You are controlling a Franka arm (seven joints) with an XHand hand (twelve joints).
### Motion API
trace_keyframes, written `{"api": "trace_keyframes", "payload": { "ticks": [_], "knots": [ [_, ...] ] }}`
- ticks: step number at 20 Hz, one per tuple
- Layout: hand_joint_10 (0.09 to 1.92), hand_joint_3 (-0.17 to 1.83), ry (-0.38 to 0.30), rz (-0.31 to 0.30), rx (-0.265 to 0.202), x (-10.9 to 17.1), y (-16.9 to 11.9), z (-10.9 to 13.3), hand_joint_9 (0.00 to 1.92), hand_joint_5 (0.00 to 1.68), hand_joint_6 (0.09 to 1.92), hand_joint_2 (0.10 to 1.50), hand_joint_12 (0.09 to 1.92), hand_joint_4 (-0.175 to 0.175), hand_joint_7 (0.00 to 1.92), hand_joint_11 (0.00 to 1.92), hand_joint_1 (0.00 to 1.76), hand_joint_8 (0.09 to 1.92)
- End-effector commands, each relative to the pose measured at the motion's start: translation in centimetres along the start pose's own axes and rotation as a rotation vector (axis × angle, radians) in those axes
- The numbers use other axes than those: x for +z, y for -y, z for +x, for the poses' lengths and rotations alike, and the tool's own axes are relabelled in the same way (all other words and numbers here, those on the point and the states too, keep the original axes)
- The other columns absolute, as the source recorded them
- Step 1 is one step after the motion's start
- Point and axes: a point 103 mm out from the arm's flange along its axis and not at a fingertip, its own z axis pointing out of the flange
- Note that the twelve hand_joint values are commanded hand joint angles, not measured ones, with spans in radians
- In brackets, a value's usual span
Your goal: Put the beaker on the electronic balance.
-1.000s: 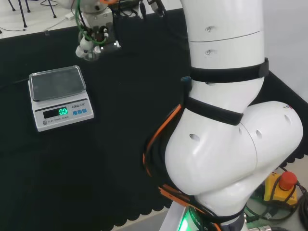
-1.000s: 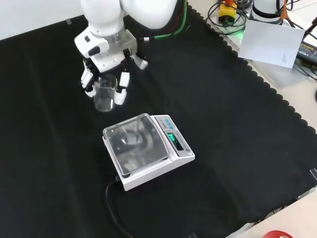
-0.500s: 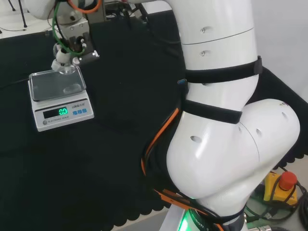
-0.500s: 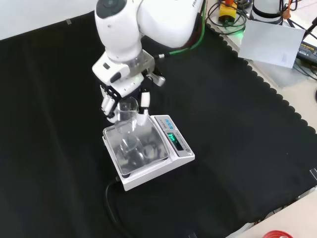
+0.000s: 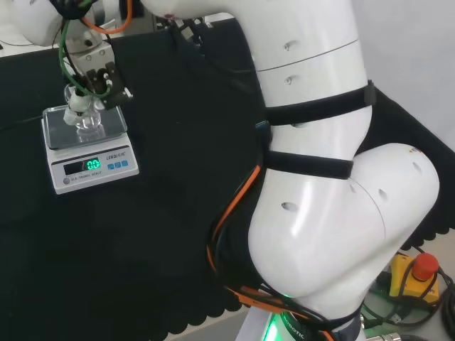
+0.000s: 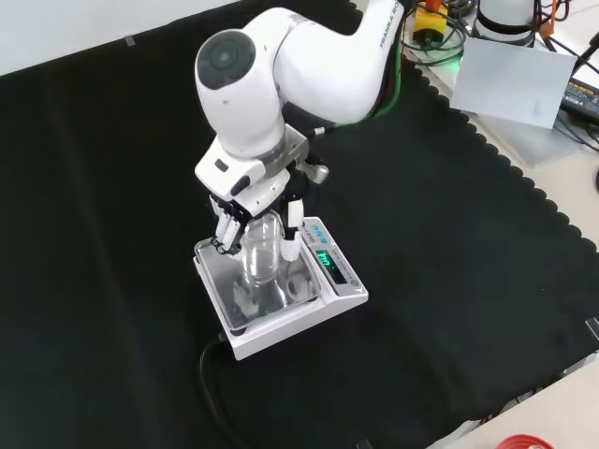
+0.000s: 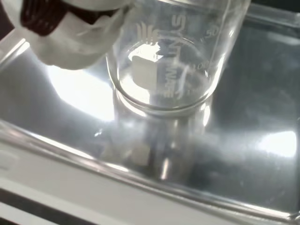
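Observation:
A clear glass beaker (image 6: 262,251) stands upright over the steel pan of the white electronic balance (image 6: 318,304), held by the black and white hand (image 6: 245,201), whose fingers curl round its sides. In the head view the beaker (image 5: 87,121) sits at the pan's middle under the hand (image 5: 89,85), and the balance (image 5: 92,165) shows a green display. The wrist view has the beaker's base (image 7: 161,84) very close to the shiny pan (image 7: 243,140), its reflection beneath; whether it touches I cannot tell. A blurred white fingertip (image 7: 75,40) lies against the glass.
The balance's black cable (image 6: 215,393) runs off its near left corner across the black cloth in the front view. The arm's big white links (image 5: 320,185) stand at the head view's right. Boxes and cables (image 6: 524,65) lie past the cloth's scalloped edge.
The hand has carried the beaker from beside the balance to over its pan and lowered it close to the pan's surface. The balance has not moved.

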Motion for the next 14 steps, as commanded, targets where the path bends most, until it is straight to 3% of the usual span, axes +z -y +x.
{"api": "trace_keyframes", "payload": {
  "ticks": [1,2,5,6,8,9,11,12,14],
  "knots": [
    [0.54,0.5,-0.022,0.033,-0.01,0.5,-0.1,-0.4,1.38,1.07,0.95,0.82,0.79,0.021,1.05,1.32,1.11,1.04],
    [0.56,0.47,-0.027,0.04,-0.011,0.6,-0.1,-0.5,1.34,1.06,0.97,0.84,0.87,0.062,1.0,1.22,1.09,1.06],
    [0.67,0.7,-0.042,0.035,-0.015,0.6,0.2,-1.1,1.1,0.63,1.15,0.6,1.14,0.043,0.74,0.86,1.06,1.05],
    [0.7,0.73,-0.05,0.02,-0.012,0.6,0.3,-1.4,0.99,0.46,1.11,0.55,1.23,0.033,0.64,0.72,1.04,1.04],
    [0.76,0.67,-0.066,-0.006,-0.002,0.5,0.7,-2.1,0.73,0.19,0.81,0.5,1.42,0.024,0.43,0.39,0.95,1.01],
    [0.8,0.58,-0.079,-0.018,0.002,0.3,1.0,-2.7,0.57,0.1,0.58,0.5,1.49,0.028,0.3,0.23,0.87,0.96],
    [0.85,0.42,-0.108,-0.018,-0.011,-0.1,1.5,-3.7,0.31,0.02,0.19,0.5,1.54,0.041,0.1,0.06,0.73,0.83],
    [0.87,0.33,-0.112,-0.009,-0.027,-0.3,1.7,-4.1,0.2,0.01,0.1,0.51,1.51,0.045,0.05,0.03,0.67,0.73],
    [0.9,0.21,-0.103,0.014,-0.065,-0.5,2.5,-4.9,0.06,0.0,0.09,0.52,1.45,0.048,0.01,0.01,0.57,0.48]
  ]
}}
